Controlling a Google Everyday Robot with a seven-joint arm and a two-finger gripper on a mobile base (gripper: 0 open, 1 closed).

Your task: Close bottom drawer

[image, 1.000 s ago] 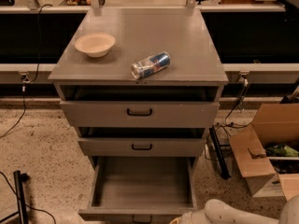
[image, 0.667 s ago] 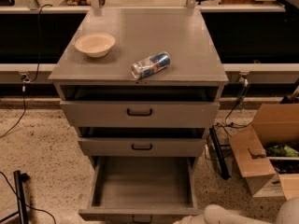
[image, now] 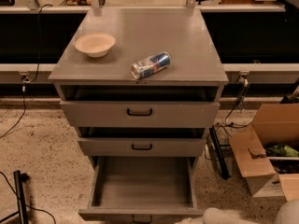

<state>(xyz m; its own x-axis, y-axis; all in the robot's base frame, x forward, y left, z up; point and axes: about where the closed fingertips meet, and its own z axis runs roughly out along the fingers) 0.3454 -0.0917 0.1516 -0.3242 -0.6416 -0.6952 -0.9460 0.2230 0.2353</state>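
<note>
Bottom drawer: the bottom drawer (image: 142, 185) stands pulled far out of the grey cabinet, toward the camera, its long grey box open to view from above.
Drawer front: the narrow front panel lies at the bottom edge of the view, with its small black handle (image: 141, 218) partly cut off.
Gripper: the gripper (image: 212, 217) sits at the very bottom edge, just beside the right end of the drawer's front panel; only a white rounded part of it shows.
Jaws: cannot tell whether wide or narrow, since the view cuts them off.
Contact: cannot tell whether the gripper touches the drawer front.
Arm: another white rounded piece (image: 288, 213) shows in the lower right corner.
Middle drawer: the middle drawer (image: 141, 147) sits above the open one, drawn out slightly, a dark gap along its top.
Top drawer: the top drawer (image: 140, 113) has the tallest front and also stands a little out, with a dark gap beneath the counter.
Counter: the counter (image: 187, 41) is the cabinet's flat grey top.
Bowl: a pale bowl (image: 95, 44) stands upright near the counter's left side.
Can: a can (image: 150, 65) lies on its side near the front edge, well apart from the bowl.
Right of cabinet: an open cardboard box (image: 261, 153) rests on the speckled floor (image: 42, 143), with a narrow black post (image: 219, 153) between it and the cabinet.
Left of cabinet: a black post (image: 19, 195) and cables on the floor.
</note>
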